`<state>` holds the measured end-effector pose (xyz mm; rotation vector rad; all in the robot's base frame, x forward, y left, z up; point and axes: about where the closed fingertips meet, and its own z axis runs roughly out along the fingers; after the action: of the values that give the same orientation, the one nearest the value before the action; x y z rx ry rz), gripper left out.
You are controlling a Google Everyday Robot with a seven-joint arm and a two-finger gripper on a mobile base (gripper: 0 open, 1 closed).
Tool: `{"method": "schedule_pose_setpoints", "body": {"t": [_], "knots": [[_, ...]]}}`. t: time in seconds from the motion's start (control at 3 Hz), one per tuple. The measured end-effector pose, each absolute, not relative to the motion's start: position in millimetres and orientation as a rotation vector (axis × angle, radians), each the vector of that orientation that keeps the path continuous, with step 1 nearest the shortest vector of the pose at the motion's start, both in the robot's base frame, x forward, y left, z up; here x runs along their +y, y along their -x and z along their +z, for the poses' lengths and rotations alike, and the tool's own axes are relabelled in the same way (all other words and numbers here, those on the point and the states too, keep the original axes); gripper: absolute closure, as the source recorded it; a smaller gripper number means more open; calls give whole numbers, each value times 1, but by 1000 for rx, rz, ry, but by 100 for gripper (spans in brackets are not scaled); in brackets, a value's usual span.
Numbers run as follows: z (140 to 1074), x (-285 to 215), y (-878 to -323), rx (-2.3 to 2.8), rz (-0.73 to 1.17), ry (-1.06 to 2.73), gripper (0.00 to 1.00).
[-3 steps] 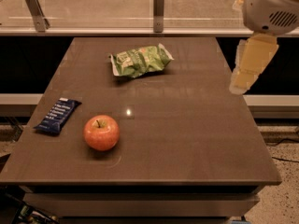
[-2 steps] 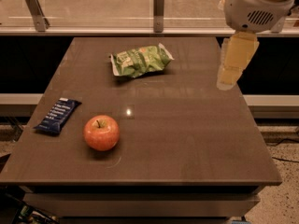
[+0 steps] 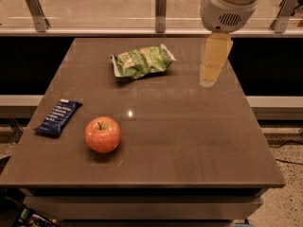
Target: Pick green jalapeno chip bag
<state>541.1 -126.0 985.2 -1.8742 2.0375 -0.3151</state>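
Note:
The green jalapeno chip bag [image 3: 142, 61] lies flat on the far middle of the brown table [image 3: 189, 136], crinkled, with pale crimped ends. My gripper [image 3: 211, 72] hangs from the white arm housing [image 3: 227, 4] at the upper right. It is above the table's far right part, to the right of the bag and apart from it. It holds nothing that I can see.
A red apple [image 3: 102, 134] sits at the front left. A dark blue wrapped bar [image 3: 58, 117] lies at the left edge. A glass railing with metal posts [image 3: 161, 8] runs behind the table. Floor drops away to the right.
My arm and gripper have moved left, from beyond the table's right edge to over its far right part, closer to the chip bag. The objects have not moved.

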Motion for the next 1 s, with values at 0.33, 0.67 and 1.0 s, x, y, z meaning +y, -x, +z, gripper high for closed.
{"method": "schedule_pose_setpoints", "body": {"t": [0.33, 0.67, 1.0], "knots": [[974, -115, -558, 2026, -349, 1887, 0], [958, -106, -577, 2023, -358, 1892, 0], [947, -96, -591, 2006, -350, 1897, 0]]}}
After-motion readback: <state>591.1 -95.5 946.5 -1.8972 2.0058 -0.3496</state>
